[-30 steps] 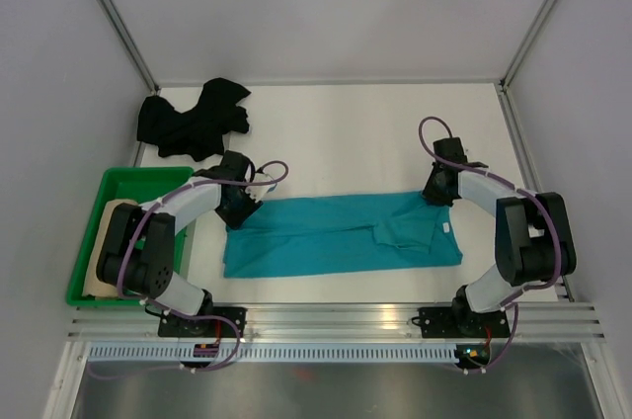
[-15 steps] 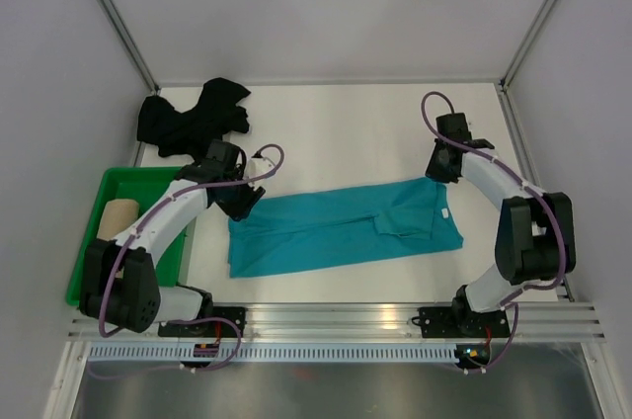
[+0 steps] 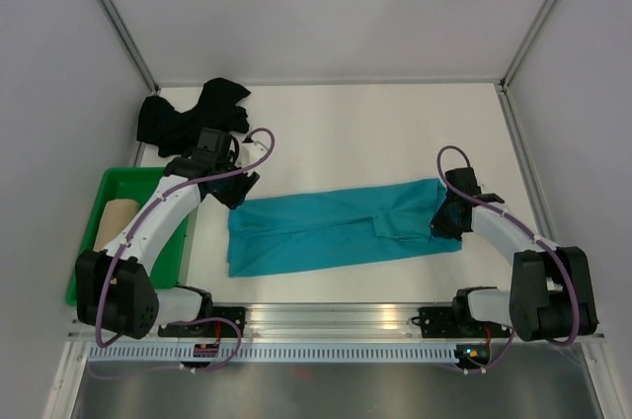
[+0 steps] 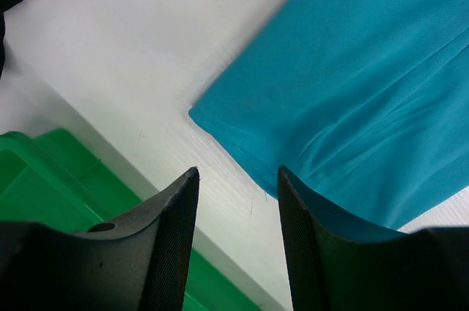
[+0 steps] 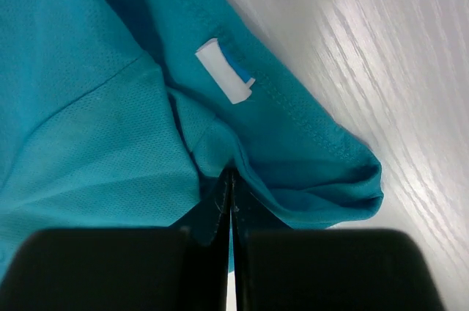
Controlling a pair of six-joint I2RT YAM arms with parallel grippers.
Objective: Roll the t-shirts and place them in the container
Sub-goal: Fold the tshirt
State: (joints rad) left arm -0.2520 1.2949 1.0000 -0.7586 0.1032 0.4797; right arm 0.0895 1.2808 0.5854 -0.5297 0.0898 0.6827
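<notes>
Tray in green plastic [image 3: 138, 177] sits at the far left of the counter [image 3: 355, 132], with the beige t-shirt [image 3: 115, 221] bundled inside it. Behind the tray, the black t-shirt [image 3: 193, 121] lies crumpled near the back-left corner. The left pincer [image 3: 237, 190] hangs just beside the tray, released. Its fingers [image 4: 172, 230] are spread with nothing between them, over bare counter at the far left corner of the teal t-shirt [image 3: 336, 226]. That shirt lies flat, folded into a long band across the middle of the counter, slightly slanted with its right end farther back. At that end the right pincer [image 3: 446, 223] is shut and empty on top of the teal cloth, close to a small white label [image 5: 226, 70].
</notes>
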